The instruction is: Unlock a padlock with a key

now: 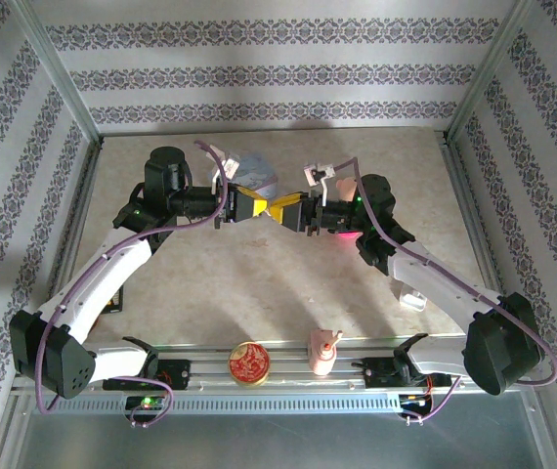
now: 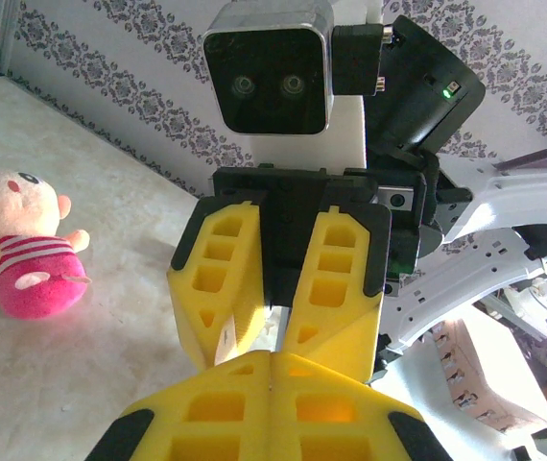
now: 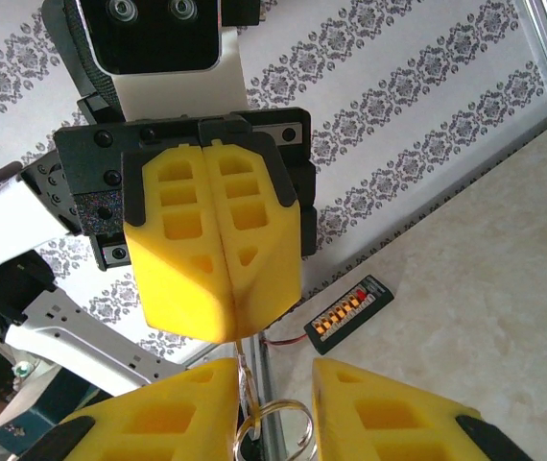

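Over the centre of the desk (image 1: 259,293) the 2 arms meet tip to tip. Left hand (image 3: 218,327) is clamped shut, probably pinching a thin part of the key ring to steady it. Right hand (image 3: 273,384) is narrow around the key ring (image 3: 272,407), aiming inward.

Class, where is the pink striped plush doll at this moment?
In the left wrist view the plush doll lies on the table at the left of the picture, a little in front of the patterned wall.
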